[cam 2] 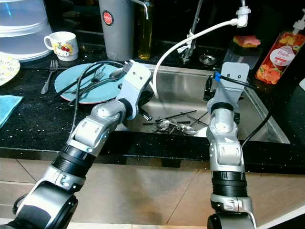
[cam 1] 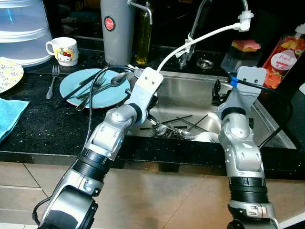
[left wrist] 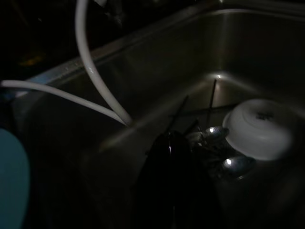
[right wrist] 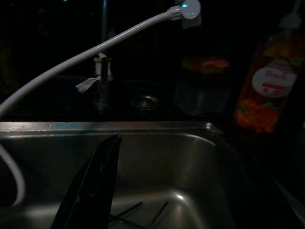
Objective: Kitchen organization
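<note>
both silver arms are seen reaching from the bottom of the frame over the black counter (cam 1: 43, 133) to the steel sink (cam 1: 190, 90) at centre. the left gripper (left wrist: 171, 157) is held above the left part of the basin, its fingers pressed together with nothing seen between them, near a heap of spoons (cam 1: 167, 130) and black chopsticks (cam 1: 183, 118) on the sink floor. an upturned white bowl (left wrist: 257, 126) is found next to that cutlery, toward the right arm. the right gripper (right wrist: 167, 181) is held above the right part of the basin, its two fingers spread wide and empty.

a white hose (cam 1: 200, 37) is looped from the tap area at upper centre down into the sink. at middle left a blue plate (cam 1: 93, 88) is set on the counter with a fork, a spoon and chopsticks laid across it; a second fork (cam 1: 52, 81) is placed just left of it, and a white mug (cam 1: 63, 50) behind. a grey flask (cam 1: 116, 28) and an oil bottle (cam 1: 143, 33) are stood at upper centre, a sponge (cam 1: 245, 45) and an orange soap bottle (cam 1: 283, 57) at upper right, a blue cloth (cam 1: 9, 117) at far left.
</note>
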You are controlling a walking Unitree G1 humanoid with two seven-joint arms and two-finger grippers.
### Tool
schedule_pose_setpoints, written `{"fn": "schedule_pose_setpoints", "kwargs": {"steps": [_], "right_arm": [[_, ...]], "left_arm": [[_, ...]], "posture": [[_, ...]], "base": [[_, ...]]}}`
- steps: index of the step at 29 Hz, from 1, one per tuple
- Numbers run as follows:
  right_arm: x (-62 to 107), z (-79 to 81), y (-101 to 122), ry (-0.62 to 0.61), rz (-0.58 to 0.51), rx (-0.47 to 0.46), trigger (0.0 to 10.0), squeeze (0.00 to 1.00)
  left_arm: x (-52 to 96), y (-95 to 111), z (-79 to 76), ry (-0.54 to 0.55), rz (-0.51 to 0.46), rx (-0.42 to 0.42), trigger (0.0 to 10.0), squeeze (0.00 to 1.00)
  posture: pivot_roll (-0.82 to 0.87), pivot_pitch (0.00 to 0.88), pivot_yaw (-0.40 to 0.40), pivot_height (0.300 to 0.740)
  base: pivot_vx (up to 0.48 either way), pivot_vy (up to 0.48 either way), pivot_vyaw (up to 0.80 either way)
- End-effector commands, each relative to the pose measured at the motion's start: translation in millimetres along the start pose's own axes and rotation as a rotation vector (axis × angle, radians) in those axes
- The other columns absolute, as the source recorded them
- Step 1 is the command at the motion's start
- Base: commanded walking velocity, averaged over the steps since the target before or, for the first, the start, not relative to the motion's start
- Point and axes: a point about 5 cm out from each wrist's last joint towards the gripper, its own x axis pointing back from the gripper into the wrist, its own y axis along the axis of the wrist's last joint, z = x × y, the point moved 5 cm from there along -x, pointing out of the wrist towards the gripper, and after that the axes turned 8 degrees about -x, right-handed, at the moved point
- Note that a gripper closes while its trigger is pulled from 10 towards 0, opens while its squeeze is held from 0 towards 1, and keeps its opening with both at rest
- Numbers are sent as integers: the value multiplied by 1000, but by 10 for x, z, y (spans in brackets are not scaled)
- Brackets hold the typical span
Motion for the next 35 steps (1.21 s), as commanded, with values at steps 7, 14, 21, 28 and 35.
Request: {"fn": "schedule_pose_setpoints", "kwargs": {"steps": [7, 14, 21, 28, 35], "right_arm": [[20, -3, -100, 5, 40, -7, 10000, 0], [25, -20, -115, 2, 44, -10, 10000, 0], [32, 17, -110, 10, 41, -16, 10000, 0], [25, 42, -109, 19, 40, -18, 10000, 0], [58, 141, -24, 35, 22, -32, 10000, 0]], "left_arm": [[-13, -200, 20, 24, 92, -28, 10000, 1000], [46, 80, 245, 98, 46, -111, 10000, 0], [120, -35, 323, 170, 193, 60, 10000, 0], [173, -20, 842, 396, 247, -44, 10000, 0], [196, -6, 1248, 622, 240, -17, 10000, 0]], "posture": [[181, 0, -76, 740], [202, 0, -74, 740], [221, 0, -65, 740], [225, 0, -66, 740], [159, 0, -57, 740]], "base": [[0, 0, 0], [0, 0, 0], [0, 0, 0], [0, 0, 0], [0, 0, 0]]}}
